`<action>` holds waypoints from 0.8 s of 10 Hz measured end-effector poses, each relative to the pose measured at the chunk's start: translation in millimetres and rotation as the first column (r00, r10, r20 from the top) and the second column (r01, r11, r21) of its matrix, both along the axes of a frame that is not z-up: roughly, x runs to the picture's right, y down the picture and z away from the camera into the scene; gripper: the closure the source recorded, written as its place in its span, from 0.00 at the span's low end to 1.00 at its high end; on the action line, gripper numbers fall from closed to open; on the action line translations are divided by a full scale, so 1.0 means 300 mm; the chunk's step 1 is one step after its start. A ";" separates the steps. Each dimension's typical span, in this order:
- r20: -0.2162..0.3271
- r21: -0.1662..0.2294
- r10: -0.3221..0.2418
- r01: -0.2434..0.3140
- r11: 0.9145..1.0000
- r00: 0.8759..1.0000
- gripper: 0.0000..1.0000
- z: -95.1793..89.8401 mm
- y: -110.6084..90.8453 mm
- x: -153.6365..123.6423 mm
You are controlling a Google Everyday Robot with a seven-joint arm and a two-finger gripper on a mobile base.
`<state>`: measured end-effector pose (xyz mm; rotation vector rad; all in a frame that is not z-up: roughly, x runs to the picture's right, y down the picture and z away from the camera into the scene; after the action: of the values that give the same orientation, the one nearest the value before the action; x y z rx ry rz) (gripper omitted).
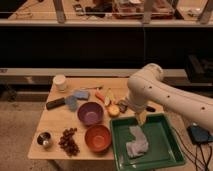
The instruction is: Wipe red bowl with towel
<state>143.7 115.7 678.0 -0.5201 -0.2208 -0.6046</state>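
Note:
The red bowl [98, 138] stands empty near the front edge of the wooden table [55, 125], just left of a green tray [167, 155]. The grey towel [136, 142] lies crumpled in the tray. My white arm [150, 90] reaches in from the right and bends down. My gripper [142, 118] hangs over the far part of the tray, well above and behind the towel, and to the right of the red bowl. It holds nothing that I can see.
A purple bowl [91, 113] sits behind the red bowl. A yellow fruit [114, 110] and a carrot [100, 96] lie near the gripper. Grapes [69, 141], a metal cup [45, 140], a white cup [60, 81], a blue sponge [80, 94] and a black object [55, 103] lie to the left.

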 end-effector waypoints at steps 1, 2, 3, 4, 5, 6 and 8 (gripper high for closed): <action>-0.007 -0.003 0.006 -0.006 1.000 1.000 0.20 -0.016 0.018 0.018; -0.010 -0.004 0.010 -0.010 1.000 1.000 0.20 -0.021 0.023 0.024; -0.007 -0.004 0.007 -0.007 1.000 1.000 0.20 -0.020 0.022 0.018; -0.006 -0.006 0.010 -0.010 1.000 1.000 0.20 -0.021 0.023 0.016; -0.009 -0.004 0.010 -0.010 1.000 1.000 0.20 -0.021 0.023 0.021; -0.009 -0.004 0.010 -0.010 1.000 1.000 0.20 -0.021 0.023 0.022; -0.008 -0.004 0.009 -0.009 1.000 1.000 0.20 -0.021 0.022 0.019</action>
<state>149.5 122.5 671.9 -0.5255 -0.2167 -0.5934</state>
